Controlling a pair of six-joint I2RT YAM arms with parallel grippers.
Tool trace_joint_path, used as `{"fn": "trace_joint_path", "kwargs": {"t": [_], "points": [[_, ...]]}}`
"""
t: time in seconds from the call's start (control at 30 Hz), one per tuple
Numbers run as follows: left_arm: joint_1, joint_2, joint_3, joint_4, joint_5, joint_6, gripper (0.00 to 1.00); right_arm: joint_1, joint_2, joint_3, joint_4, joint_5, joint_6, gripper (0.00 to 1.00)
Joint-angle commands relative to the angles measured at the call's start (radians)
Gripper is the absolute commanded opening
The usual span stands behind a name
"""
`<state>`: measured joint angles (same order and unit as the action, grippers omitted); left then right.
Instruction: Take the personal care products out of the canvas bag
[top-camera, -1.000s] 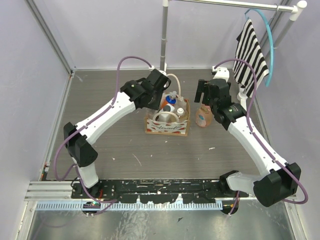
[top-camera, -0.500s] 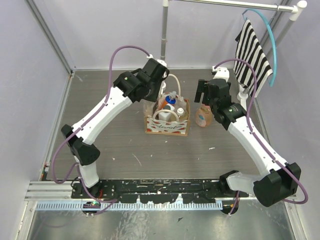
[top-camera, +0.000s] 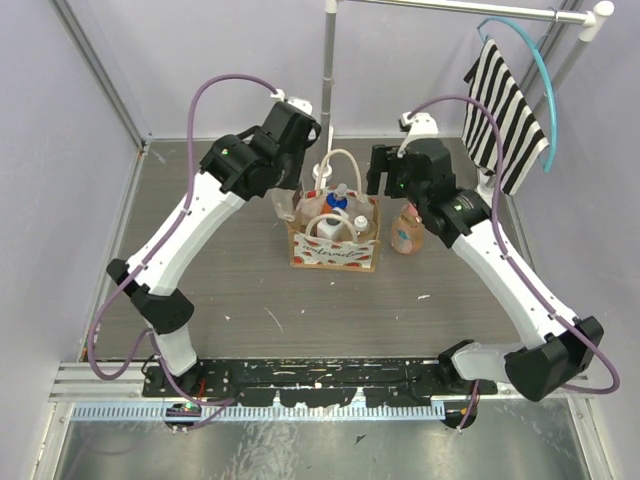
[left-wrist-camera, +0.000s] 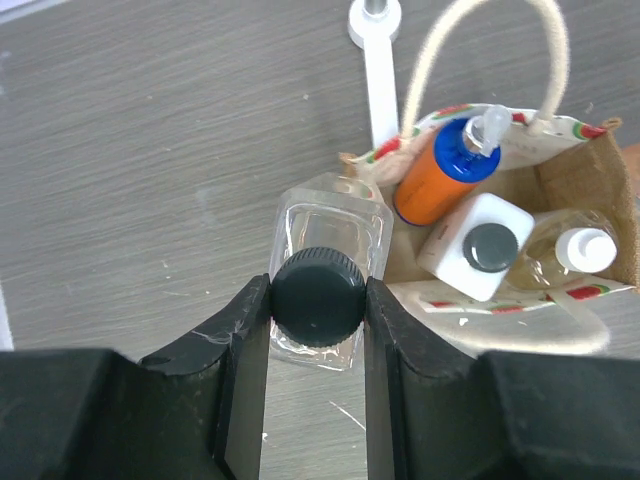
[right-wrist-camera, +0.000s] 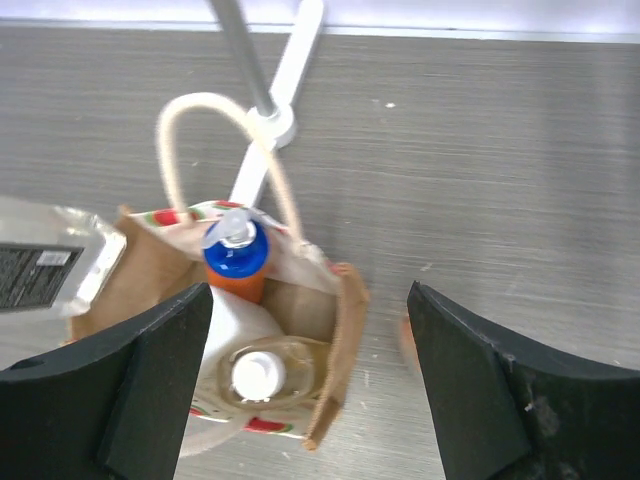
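Observation:
The tan canvas bag (top-camera: 334, 243) stands mid-table with its white rope handles up. My left gripper (left-wrist-camera: 318, 300) is shut on the dark cap of the clear square bottle (left-wrist-camera: 331, 218) and holds it just left of the bag (left-wrist-camera: 590, 190), above the table; it also shows in the top view (top-camera: 283, 207). In the bag stand a blue-capped orange bottle (left-wrist-camera: 449, 172), a white square bottle (left-wrist-camera: 478, 247) and a white-capped clear bottle (right-wrist-camera: 258, 373). My right gripper (right-wrist-camera: 310, 345) is open and empty above the bag's right edge. The peach bottle (top-camera: 405, 232) stands on the table right of the bag.
A metal rack pole (top-camera: 328, 75) with a white foot (left-wrist-camera: 378, 70) rises behind the bag. A black-and-white striped cloth (top-camera: 505, 110) on a blue hanger (top-camera: 535, 75) hangs at the back right. Walls close in the left, right and back.
My left gripper has lifted the clear square bottle out of the bag and carried it to the bag's left. My right gripper has moved left, from above the peach bottle to the bag's right edge.

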<state>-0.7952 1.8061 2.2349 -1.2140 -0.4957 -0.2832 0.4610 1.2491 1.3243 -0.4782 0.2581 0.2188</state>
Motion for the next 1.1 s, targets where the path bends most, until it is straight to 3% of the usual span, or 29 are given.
{"fn": "trace_joint_path", "kwargs": {"t": [0.0, 0.3, 0.73, 0.87, 0.97, 1.07], "points": [[0.035, -0.124, 0.025, 0.021, -0.138, 0.033, 0.16, 0.041, 0.081, 0.074, -0.063, -0.097, -0.01, 0.84], [0.084, -0.186, -0.01, 0.013, -0.147, 0.014, 0.17, 0.081, 0.157, 0.042, -0.074, -0.146, 0.014, 0.84], [0.125, -0.339, -0.481, 0.192, -0.136, -0.069, 0.14, 0.14, 0.2, 0.004, -0.013, -0.195, -0.013, 0.82], [0.137, -0.376, -0.627, 0.269, -0.113, -0.101, 0.13, 0.153, 0.227, 0.011, 0.003, -0.232, -0.054, 0.87], [0.142, -0.397, -0.706, 0.316, -0.099, -0.12, 0.12, 0.155, 0.247, 0.018, 0.004, -0.26, -0.096, 0.99], [0.145, -0.417, -0.769, 0.354, -0.092, -0.137, 0.13, 0.155, 0.275, 0.031, -0.011, -0.269, -0.138, 1.0]]}}
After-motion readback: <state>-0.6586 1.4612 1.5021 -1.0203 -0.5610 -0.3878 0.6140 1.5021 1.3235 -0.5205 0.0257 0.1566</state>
